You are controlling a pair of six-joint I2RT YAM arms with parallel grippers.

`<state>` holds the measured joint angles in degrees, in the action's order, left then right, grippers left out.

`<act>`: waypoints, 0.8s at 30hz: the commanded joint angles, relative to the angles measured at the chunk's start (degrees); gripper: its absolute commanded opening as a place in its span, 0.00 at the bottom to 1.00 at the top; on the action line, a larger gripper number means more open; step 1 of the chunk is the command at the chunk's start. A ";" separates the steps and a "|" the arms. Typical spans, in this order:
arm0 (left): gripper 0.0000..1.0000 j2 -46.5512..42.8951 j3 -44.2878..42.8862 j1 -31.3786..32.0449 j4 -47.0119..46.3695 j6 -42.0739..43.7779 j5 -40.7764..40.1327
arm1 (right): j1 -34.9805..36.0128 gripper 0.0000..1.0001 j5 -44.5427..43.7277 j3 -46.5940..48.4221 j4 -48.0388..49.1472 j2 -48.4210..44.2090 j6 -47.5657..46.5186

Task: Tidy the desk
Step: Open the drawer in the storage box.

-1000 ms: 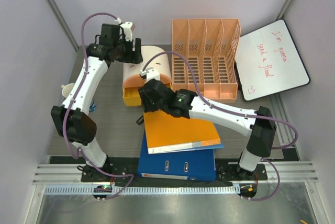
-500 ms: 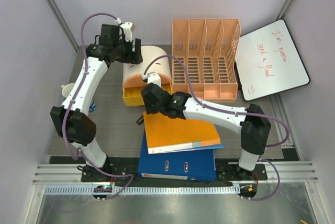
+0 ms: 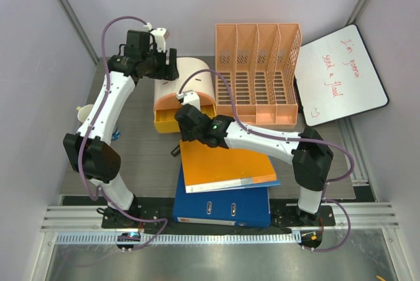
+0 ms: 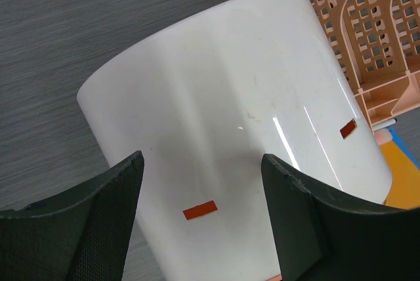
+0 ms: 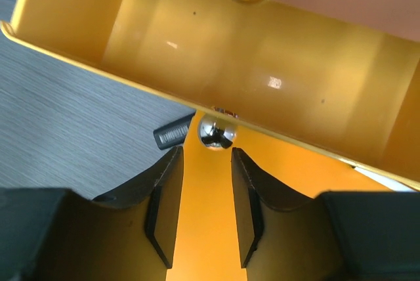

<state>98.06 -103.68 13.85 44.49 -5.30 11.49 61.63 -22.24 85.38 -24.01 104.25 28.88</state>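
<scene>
Jaws of the right gripper (image 5: 207,163) stand apart at lower centre of the right wrist view, clamped on nothing, with the chrome knob (image 5: 216,131) just beyond their tips and nearly centred in the gap. The knob sits on the front lip of the open yellow drawer (image 5: 262,64), which fills the upper frame. An orange folder (image 5: 207,228) lies beneath the fingers, and a dark cylinder (image 5: 174,135) rests on the desk (image 5: 65,117) at left. The step in hand appears to be taking the knob. To do it well, the gripper should advance until the pads flank the ball's widest part, close, then move only along the drawer's slide line. In the left wrist view the left gripper (image 4: 202,163), likewise apart, hangs idle above the curved white drawer unit (image 4: 230,84), which is much wider than its gap. Overhead, the desk spans mid-frame, carrying a blue binder (image 3: 223,205) and a peach file rack (image 3: 257,74).
</scene>
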 commanded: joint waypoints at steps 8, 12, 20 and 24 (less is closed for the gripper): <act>0.73 -1.47 0.76 0.04 -0.19 1.61 -0.50 | -0.10 0.35 -3.42 -0.92 9.51 0.17 1.26; 0.73 -1.38 1.02 0.04 -0.28 1.78 -0.50 | -0.01 0.34 -3.69 -0.92 9.51 0.87 1.70; 0.73 -1.65 1.20 0.04 -0.46 1.96 -0.59 | 0.42 0.27 -5.36 -2.24 10.38 1.05 2.76; 0.73 -1.82 1.29 0.04 -0.63 2.14 -0.59 | 1.21 0.21 -5.71 -2.76 10.39 0.87 3.20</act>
<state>97.84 -103.02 13.85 43.48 -4.75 11.49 62.04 -25.89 83.29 -17.06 104.88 30.55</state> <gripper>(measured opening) 0.730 0.238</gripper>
